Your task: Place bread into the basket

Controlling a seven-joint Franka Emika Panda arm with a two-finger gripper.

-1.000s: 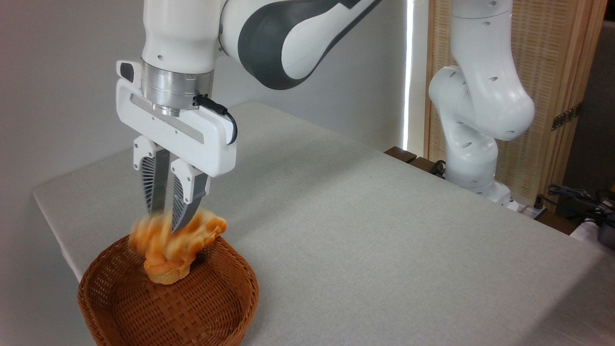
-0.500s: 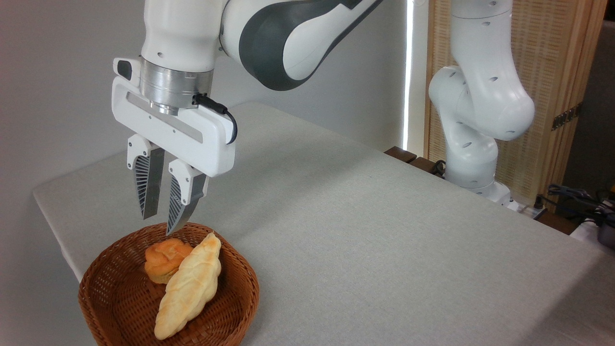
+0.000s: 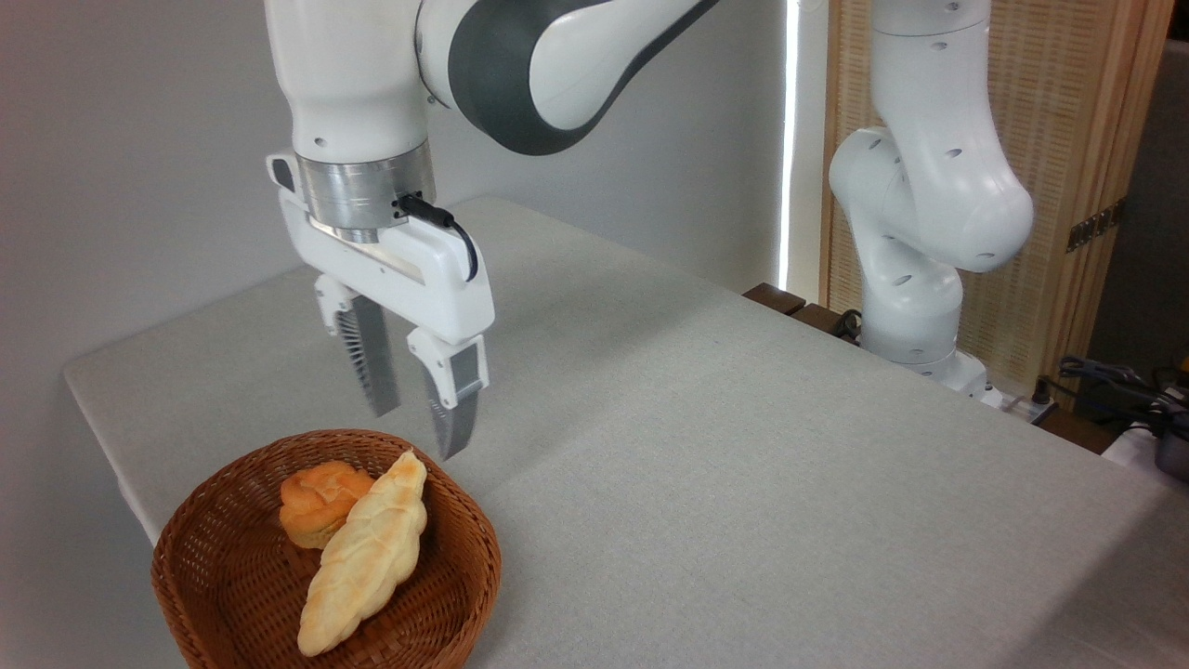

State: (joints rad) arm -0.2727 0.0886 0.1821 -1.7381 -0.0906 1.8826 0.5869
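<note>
The bread (image 3: 365, 555), a long pale golden braided loaf, lies inside the round reddish-brown wicker basket (image 3: 464, 576) at the table's near left corner. One pointed end rests near the back rim, the other near the front. My gripper (image 3: 418, 432) hangs open and empty just above and behind the basket's back rim, apart from the loaf.
A small round orange bun (image 3: 320, 500) sits in the basket against the loaf's left side. The grey table (image 3: 743, 465) stretches right and back. The arm's white base (image 3: 915, 307) stands at the far right edge, with cables (image 3: 1115, 381) beyond it.
The bread dropped from the gripper and came to rest in the basket. The gripper opened, then dipped slightly and shifted right, turning about its wrist.
</note>
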